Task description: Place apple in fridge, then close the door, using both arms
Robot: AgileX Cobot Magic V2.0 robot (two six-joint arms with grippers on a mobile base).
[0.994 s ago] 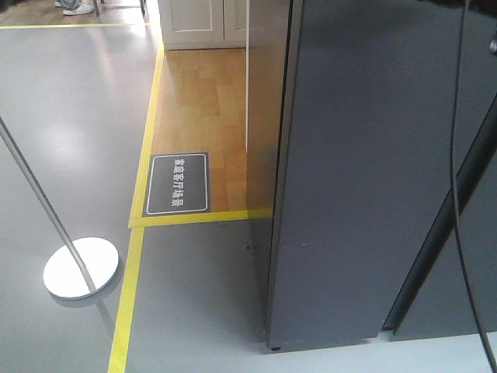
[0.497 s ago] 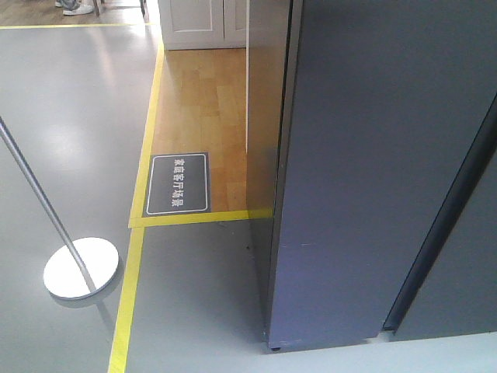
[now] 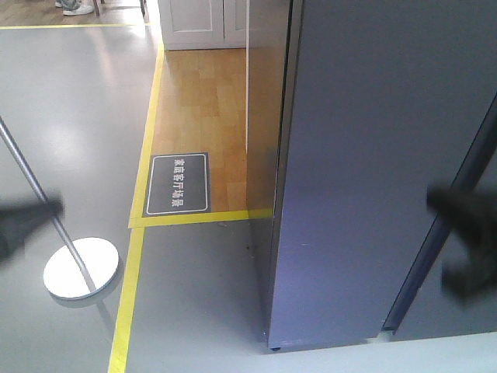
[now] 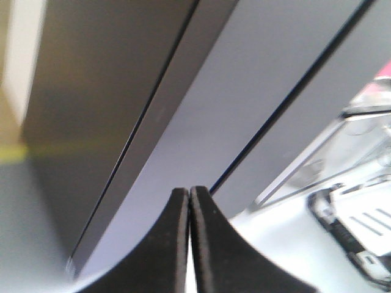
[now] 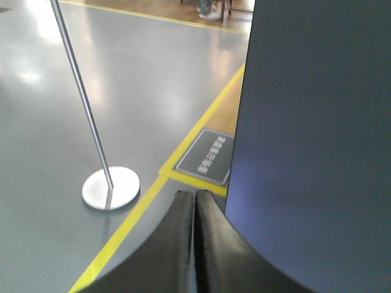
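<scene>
At frame edges, front view: blurred left gripper and right gripper newly appear, both pressed together, empty. Door looks shut against fridge. Apple unseen, presumably inside; task likely finished.

Floor: glossy grey surface with a light wood-plank patch at far centre.
Yellow tape lines border the wood; dark rectangular floor sign with white characters lies there; round silver pole base near left; tall dark grey fridge stands right.
</scene>
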